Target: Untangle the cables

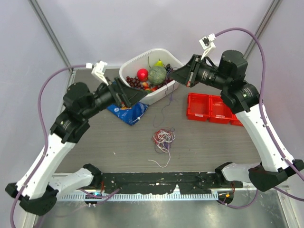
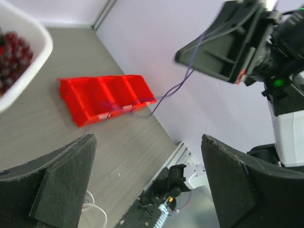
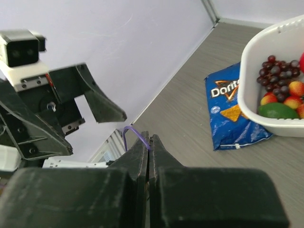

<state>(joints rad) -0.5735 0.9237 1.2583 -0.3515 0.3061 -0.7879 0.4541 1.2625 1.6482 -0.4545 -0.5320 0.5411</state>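
The left arm reaches in from the near left corner, its forearm raised above the counter (image 1: 95, 147) and its wrist turned toward the centre. The left claw (image 1: 137, 96) hangs high above the Doritos bag (image 1: 127, 114), beside the front wall of the white basket (image 1: 127, 66). Its fingers (image 2: 61, 185) are spread wide with nothing between them.

The right arm rises from the near right corner, bends at the elbow over the red bins (image 1: 211, 108) and points leftward, so the two claws face each other with a gap between them. The right claw (image 1: 172, 77) is held high at the basket's right end. Its fingers (image 3: 142, 156) are pressed together, pinching a purple cable (image 2: 183, 83); a small loop of it stands up from the fingertips in the right wrist view. From that grip the strand drops toward the counter.

The rest of the cables (image 1: 163, 137) lie in a small knot of white, red and purple on the bare counter, nearer the arm bases than the basket and between bag and bins. One white strand trails from the knot toward the near edge.
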